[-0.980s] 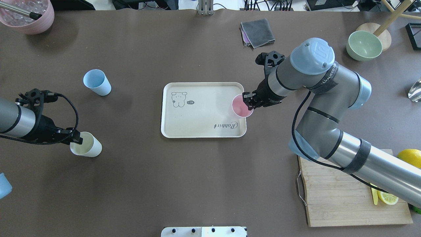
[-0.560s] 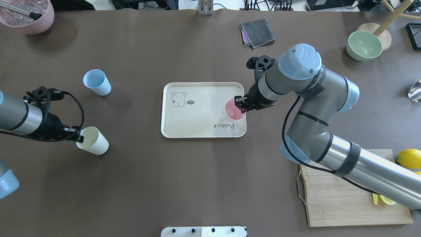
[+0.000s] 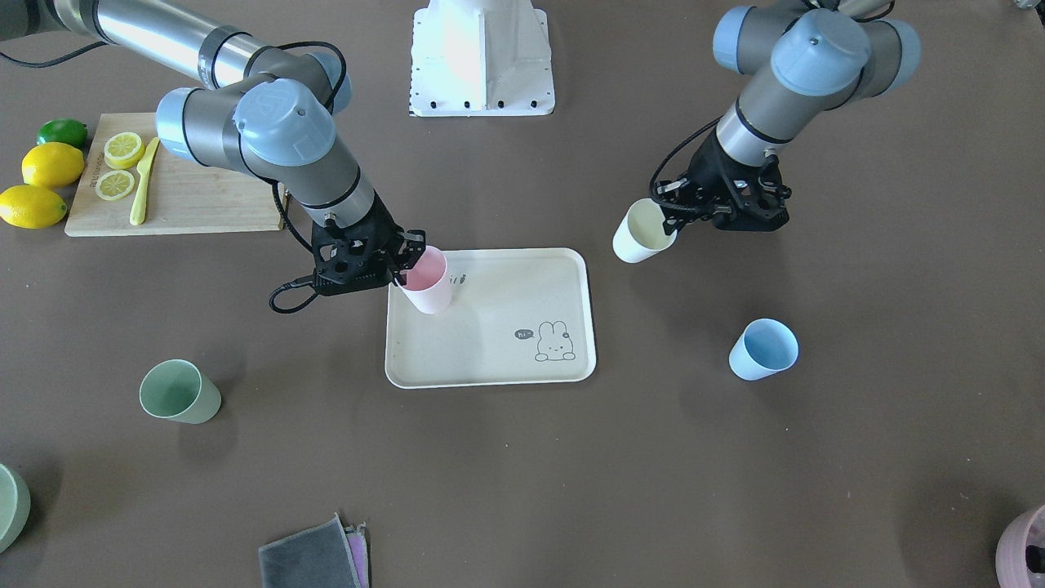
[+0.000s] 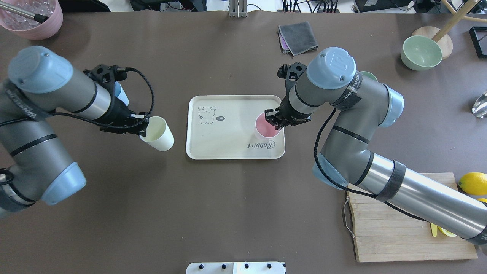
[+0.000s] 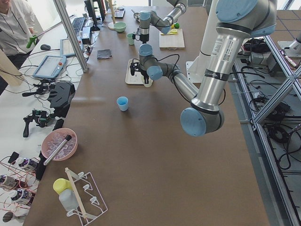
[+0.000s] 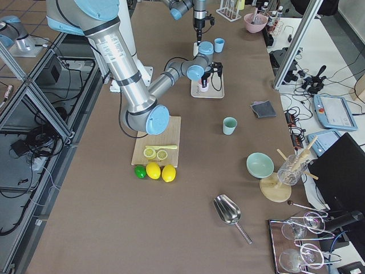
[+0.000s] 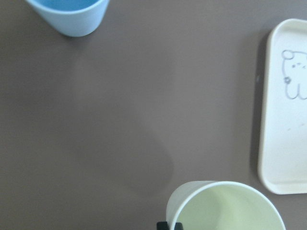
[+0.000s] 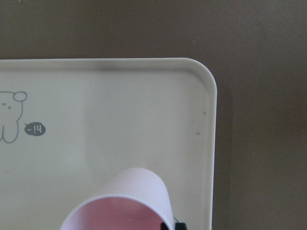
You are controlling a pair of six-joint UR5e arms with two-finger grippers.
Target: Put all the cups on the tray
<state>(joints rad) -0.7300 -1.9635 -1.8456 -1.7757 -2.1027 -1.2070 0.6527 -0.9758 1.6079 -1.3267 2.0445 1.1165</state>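
The pink cup [image 4: 266, 127] is tilted over the tray [image 4: 228, 114], at the tray's end nearer the table's right edge and next to the "Rabbit" lettering [image 4: 261, 145]. My right gripper [image 4: 273, 121] is clamped on its rim. I cannot tell if its base touches the tray. The tray lies mid-table, and its bunny drawing [image 3: 553, 341] has a "hi~" bubble [image 3: 524, 333].

The cream cup [image 4: 158, 134] is tilted and off the tray, beside its other end, with the rim pinched by my left gripper [image 4: 144, 131].

The blue cup [image 3: 763, 349] stands free toward the left edge. The green cup [image 3: 180, 392] stands free toward the far right.
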